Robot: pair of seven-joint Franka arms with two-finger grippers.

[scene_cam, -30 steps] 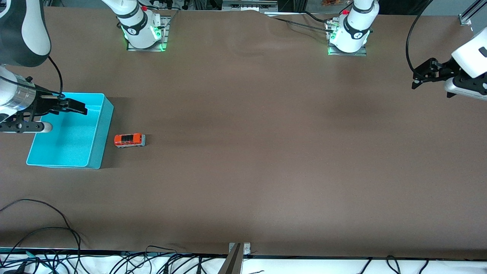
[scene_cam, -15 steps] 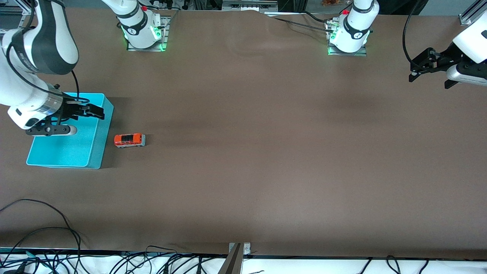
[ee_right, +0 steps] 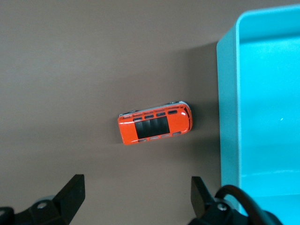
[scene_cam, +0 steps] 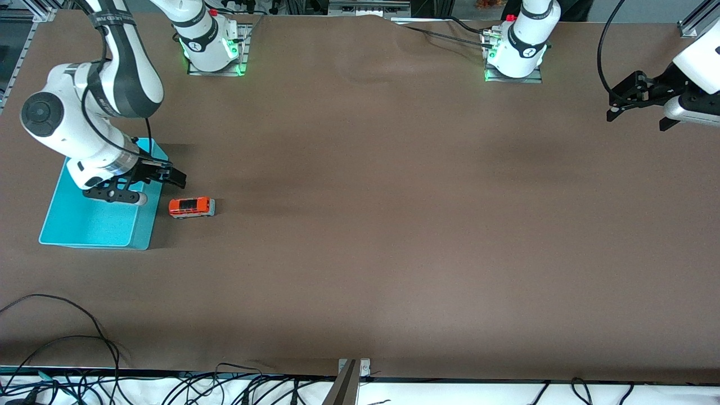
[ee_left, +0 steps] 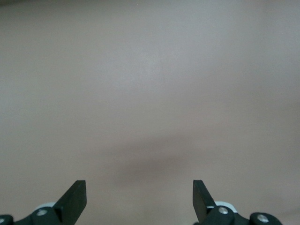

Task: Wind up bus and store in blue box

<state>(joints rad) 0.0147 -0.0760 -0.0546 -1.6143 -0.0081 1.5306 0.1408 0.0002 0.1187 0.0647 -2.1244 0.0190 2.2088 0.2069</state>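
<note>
Because the bus (scene_cam: pixel 192 207) sits on the counter (scene_cam: pixel 394 225) just beside the blue box (scene_cam: pixel 84 228), your right hand (scene_cam: pixel 171 175), fingers apart above them, could clip the wall. Left hand (scene_cam: pixel 621 107) waits, fingers apart.

No readable text anywhere — only small unreadable marks on the arm bases (scene_cam: pixel 209 48).
</note>
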